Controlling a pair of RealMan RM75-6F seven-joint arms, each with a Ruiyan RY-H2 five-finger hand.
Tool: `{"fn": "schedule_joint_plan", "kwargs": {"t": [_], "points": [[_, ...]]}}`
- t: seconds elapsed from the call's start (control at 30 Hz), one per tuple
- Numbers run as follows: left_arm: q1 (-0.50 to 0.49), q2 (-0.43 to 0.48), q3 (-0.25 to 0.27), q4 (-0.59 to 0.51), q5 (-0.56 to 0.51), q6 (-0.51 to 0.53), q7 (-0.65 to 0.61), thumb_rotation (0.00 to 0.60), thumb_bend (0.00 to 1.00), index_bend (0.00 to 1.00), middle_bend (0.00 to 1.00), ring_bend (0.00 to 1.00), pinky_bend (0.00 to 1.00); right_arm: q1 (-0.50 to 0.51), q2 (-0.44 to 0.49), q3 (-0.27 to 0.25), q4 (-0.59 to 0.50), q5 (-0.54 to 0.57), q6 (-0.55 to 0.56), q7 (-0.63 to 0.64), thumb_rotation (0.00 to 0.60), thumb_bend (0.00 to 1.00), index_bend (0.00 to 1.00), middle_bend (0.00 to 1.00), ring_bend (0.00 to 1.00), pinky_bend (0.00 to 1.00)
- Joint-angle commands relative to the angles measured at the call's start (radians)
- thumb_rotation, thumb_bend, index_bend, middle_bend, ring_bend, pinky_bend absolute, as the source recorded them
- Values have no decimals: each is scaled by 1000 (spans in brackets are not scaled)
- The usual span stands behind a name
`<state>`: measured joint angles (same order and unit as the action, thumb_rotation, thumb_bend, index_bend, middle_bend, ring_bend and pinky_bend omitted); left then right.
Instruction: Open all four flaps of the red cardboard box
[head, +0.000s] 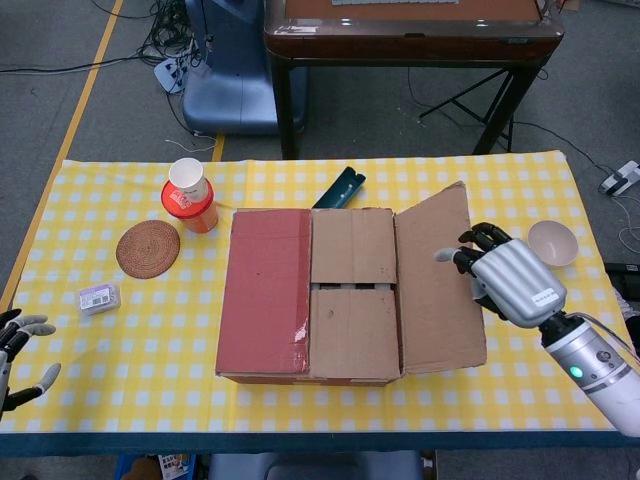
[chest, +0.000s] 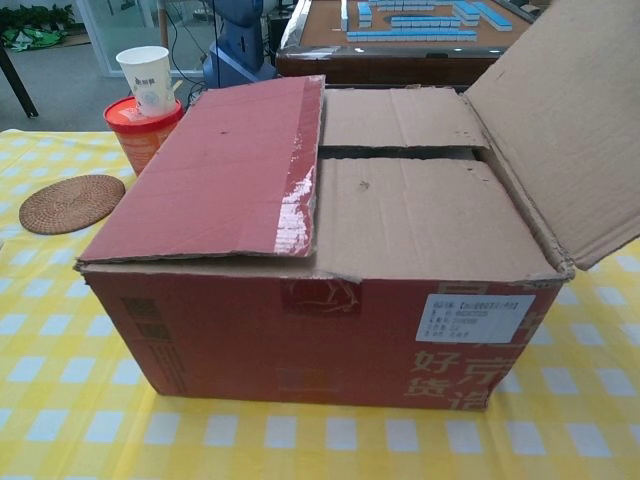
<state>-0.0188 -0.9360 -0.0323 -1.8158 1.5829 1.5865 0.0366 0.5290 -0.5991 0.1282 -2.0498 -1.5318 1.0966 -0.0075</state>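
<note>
One flap (head: 438, 285) lies folded out beside our empty, loosely spread right hand (head: 505, 283); we should next hook the red flap (head: 266, 290) by its inner edge.

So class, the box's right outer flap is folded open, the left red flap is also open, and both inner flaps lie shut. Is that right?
Not quite. The left red flap lies shut over the red box; only the right flap is open, beside the right hand. The head view shows it.

A paper cup (head: 188, 179) is sitting on a red tub (head: 193, 210). A coaster (head: 148, 249), a small packet (head: 99, 297) and a bowl (head: 551, 243) are lying on the table (head: 520, 190).
</note>
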Motion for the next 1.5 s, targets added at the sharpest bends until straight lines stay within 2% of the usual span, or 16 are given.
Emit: {"fn": "schedule_joint_plan", "kwargs": {"t": [0.03, 0.27, 0.43, 0.5, 0.67, 0.77, 1.1, 1.27, 1.4, 1.5], "points": [[-7, 7, -2, -5, 9, -4, 7, 600, 279, 446, 286, 149, 0, -27, 7, -17, 21, 14, 3, 18, 600, 1000, 296, 487, 240, 176], [-53, 24, -15, -5, 42, -41, -18, 600, 280, 421, 286, 149, 0, -60, -33, -39, 71, 17, -6, 35, 600, 1000, 296, 445, 239, 177], [-150, 80, -33, -20, 119, -124, -153, 600, 279, 391, 286, 149, 0, -72, -75, -50, 97, -15, -2, 43, 600, 991, 296, 381, 240, 177], [-191, 89, -39, -15, 150, -158, -214, 600, 279, 382, 286, 149, 1, -76, -86, -52, 102, -25, 5, 39, 600, 936, 296, 368, 240, 177], [-352, 102, -62, 2, 243, -283, -412, 600, 280, 350, 286, 149, 3, -88, -119, -54, 110, -49, 28, 23, 600, 698, 296, 336, 240, 177], [-436, 89, -74, 14, 291, -339, -471, 600, 260, 364, 286, 147, 3, -90, -125, -50, 108, -56, 37, 15, 600, 675, 296, 334, 240, 176], [-663, -1, -84, -16, 383, -536, -436, 600, 188, 374, 278, 134, 3, -82, -124, -30, 106, -25, 26, 8, 600, 687, 296, 334, 240, 177], [-755, -40, -104, -43, 361, -613, -421, 513, 178, 365, 269, 101, 3, -76, -123, -22, 104, -15, 18, 2, 600, 700, 296, 334, 240, 176], [-815, -66, -127, -53, 317, -670, -398, 396, 167, 365, 267, 79, 3, -76, -117, -17, 100, -11, 17, -1, 600, 706, 296, 334, 240, 177], [-858, -85, -140, -57, 276, -724, -369, 393, 166, 372, 267, 78, 3, -76, -112, -13, 98, -9, 20, 1, 600, 713, 296, 334, 240, 177]]}}
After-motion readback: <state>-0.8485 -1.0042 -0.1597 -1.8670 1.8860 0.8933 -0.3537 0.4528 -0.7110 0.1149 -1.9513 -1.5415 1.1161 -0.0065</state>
